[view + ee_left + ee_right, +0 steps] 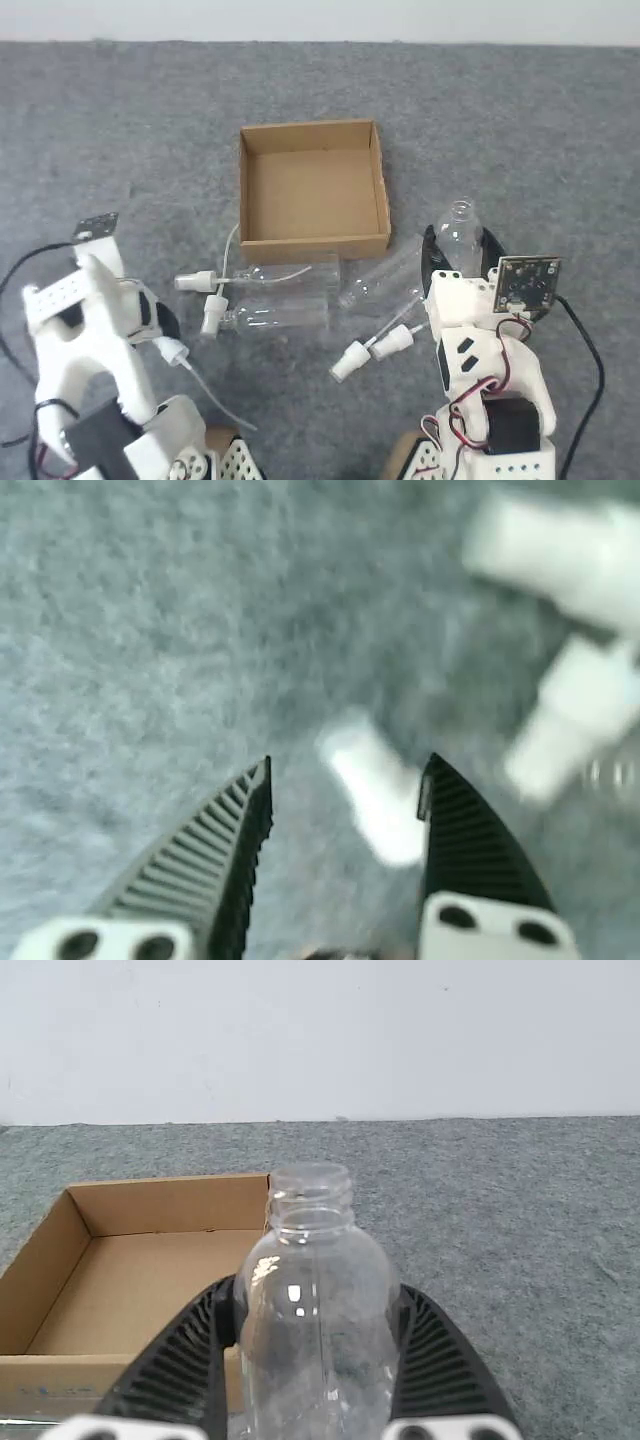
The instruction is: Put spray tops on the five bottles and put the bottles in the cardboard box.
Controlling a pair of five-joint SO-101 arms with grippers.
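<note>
Spray top point(170, 350), white, lower left of the high view. It lies on the grey carpet point(120, 120) at the tip of my left claw point(350, 763). The fingers of that claw stand spread with the top between them, nearer one finger than the other, and as far as I can judge it is not pinched. Its thin dip tube point(220, 400) trails toward the lower edge of the frame, so the long axis runs roughly along my reach, not across it.

Clear bottle point(315, 1320), right of centre: upright, neck open and uncapped, clenched round the body by my right claw point(460, 254).

Cardboard box point(312, 190), upper centre: no bottle in it yet.

Below the box, between the arms, two uncapped bottles point(280, 315) lie on their sides. An uncapped bottle point(385, 275) lies slanting just beside my right claw, and two loose spray tops point(392, 342) rest at lower centre.

Key relation: the open neck stands well to the right of the top at my left claw, across the lying bottles, and my left arm is the nearer to that top.

Judgement: the coming move calls for closing on the head, then carrying it rightward, tube down, over the neck.
</note>
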